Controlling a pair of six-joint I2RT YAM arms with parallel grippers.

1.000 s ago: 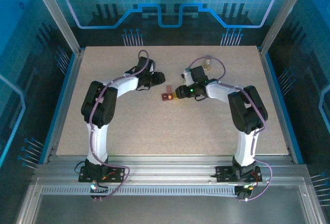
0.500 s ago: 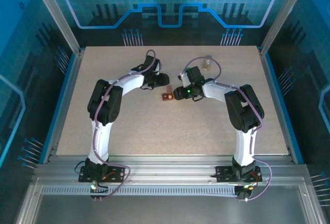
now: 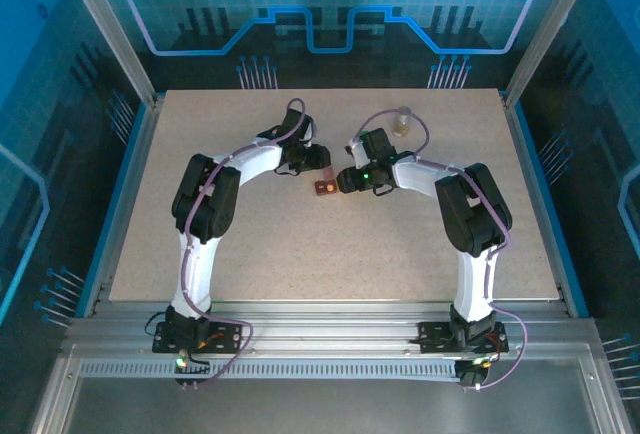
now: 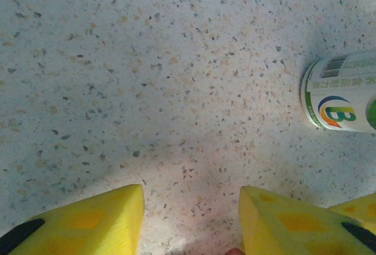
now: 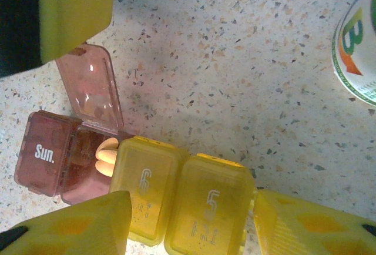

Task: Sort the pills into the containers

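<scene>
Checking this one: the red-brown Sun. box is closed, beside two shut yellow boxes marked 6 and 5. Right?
No. The red-brown Sun. box is not closed: its lid stands open, with pale pills showing inside, as the right wrist view shows. Yellow box 6 and yellow box 5 beside it are shut.

The worktop (image 3: 300, 244) is pale and stone-like, flecked all over with grey, tan and dark specks. A small bottle (image 3: 403, 120) sits near the worktop's far edge, right of its middle. Up close its white label (image 4: 343, 93) carries a green band, a barcode and a "B" logo in blue, orange and green. A ribbed aluminium rail (image 3: 320, 339) runs along the worktop's near edge. Behind the worktop's far edge is a blue-lit panel (image 3: 330, 4) with a gear motif.
</scene>
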